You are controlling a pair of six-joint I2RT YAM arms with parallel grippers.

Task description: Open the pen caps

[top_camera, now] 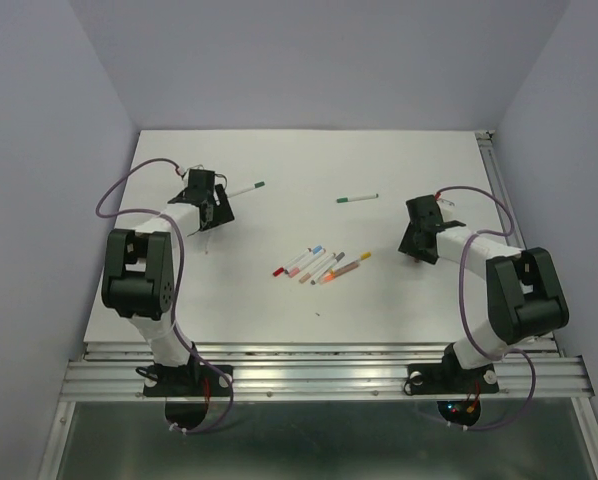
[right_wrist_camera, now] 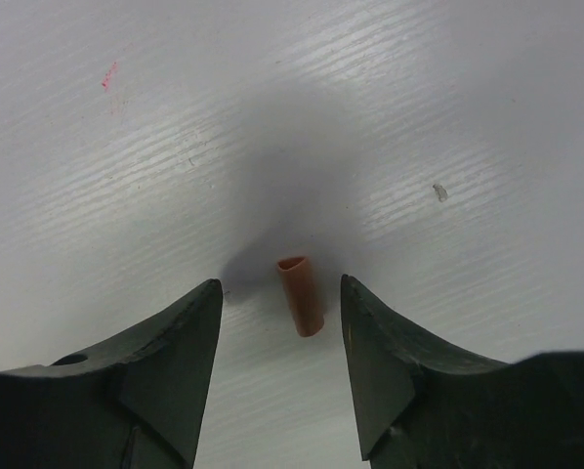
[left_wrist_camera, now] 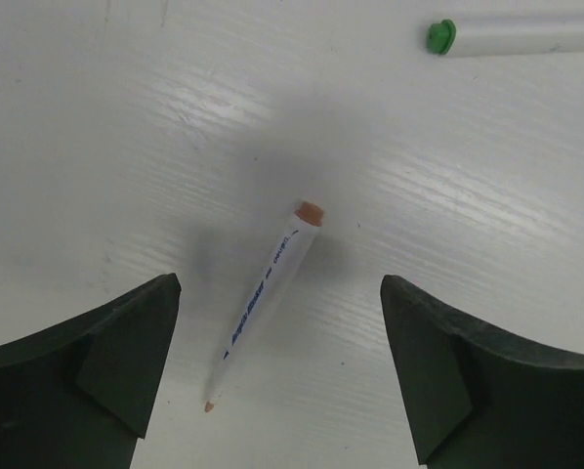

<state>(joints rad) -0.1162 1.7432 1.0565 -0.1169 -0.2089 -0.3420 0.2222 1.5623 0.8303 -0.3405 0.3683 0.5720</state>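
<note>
separation looks done for one pen: the orange cap (right_wrist_camera: 300, 293) lies loose on the worktop (right_wrist_camera: 419, 88) between the right fingers (right_wrist_camera: 165, 362), touching neither. the pen barrel (left_wrist_camera: 268, 293) it seems to belong to lies bare-tipped between the left fingers (left_wrist_camera: 116, 362), also touching neither. both pairs stand spread and hold nothing.

the view from above suggests why the two parts lie where they do. taking the cluster of pens (top_camera: 319, 265) in the middle of the worktop as the mark, the left fingers sit beyond it and well off to its left. the right fingers sit a little beyond it and off to its right. a pull along the pen's length would end with the halves far apart, each set down on its own side. that also keeps opened parts away from the cluster, where they could be mistaken for pens not yet handled.

a green-ended pen (left_wrist_camera: 448, 37) lies near the barrel, on the side of the left fingers that faces the cluster. whether it wears a cap i cannot tell. the cluster's pens lie side by side with coloured ends, too small to judge, so i take most of the task as not yet done.
</note>
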